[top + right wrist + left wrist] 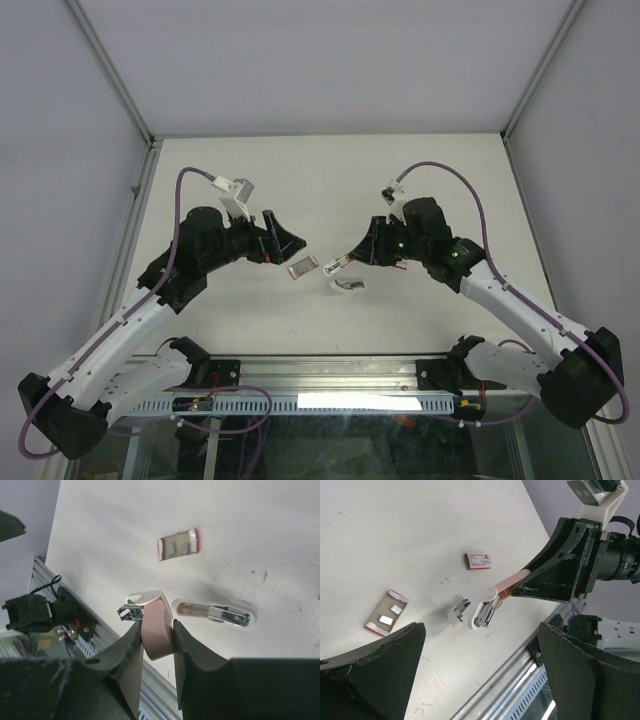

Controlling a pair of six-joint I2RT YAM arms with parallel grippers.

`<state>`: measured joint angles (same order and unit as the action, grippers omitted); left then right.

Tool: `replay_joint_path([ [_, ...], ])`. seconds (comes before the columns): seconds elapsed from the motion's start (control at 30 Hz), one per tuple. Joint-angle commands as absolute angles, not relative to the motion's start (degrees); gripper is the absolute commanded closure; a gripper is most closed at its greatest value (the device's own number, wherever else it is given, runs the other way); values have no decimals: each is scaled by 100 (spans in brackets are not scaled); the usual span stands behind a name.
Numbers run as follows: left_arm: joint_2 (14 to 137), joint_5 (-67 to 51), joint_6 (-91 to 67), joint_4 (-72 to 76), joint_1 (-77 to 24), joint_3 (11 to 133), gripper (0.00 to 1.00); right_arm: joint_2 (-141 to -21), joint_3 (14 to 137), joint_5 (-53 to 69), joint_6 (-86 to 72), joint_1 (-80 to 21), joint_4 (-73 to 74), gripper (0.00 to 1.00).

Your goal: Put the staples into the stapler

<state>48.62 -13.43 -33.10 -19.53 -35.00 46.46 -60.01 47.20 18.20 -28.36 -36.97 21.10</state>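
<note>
Left gripper [482,632] gapes empty; staples [387,612] lie at frame left, nearest it, axis diagonal. Right gripper [157,627] seemingly clamps stapler [487,611].

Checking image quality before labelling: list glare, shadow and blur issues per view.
Top external: blown-out glare strip on the front rail, table evenly lit. Left wrist: left fingers dark, stapler sharp. Right wrist: right fingers underexposed, staples crisp, soft shadows only.

I have the left arm stretched in toward the middle, the left gripper [290,245] with its jaws spread wide and nothing between them. The right arm bends in opposite, with the right gripper [355,255] pinched narrowly on the stapler [157,637].
</note>
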Motion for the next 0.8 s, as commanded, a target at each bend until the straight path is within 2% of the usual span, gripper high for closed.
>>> replay_joint_path([
  [0.0,5146,-986,-2401,-2262,-3198,5043,1,-6358,5018,1689,-3161,-3308,1870,83],
  [0.3,5266,-70,-1741,-2250,-3129,5034,1,-7239,5039,1326,-3289,-3076,1590,83],
  [0.77,5178,147,-1555,-2233,-3129,4819,1,-8502,5332,844,-3438,-3016,1507,84],
])
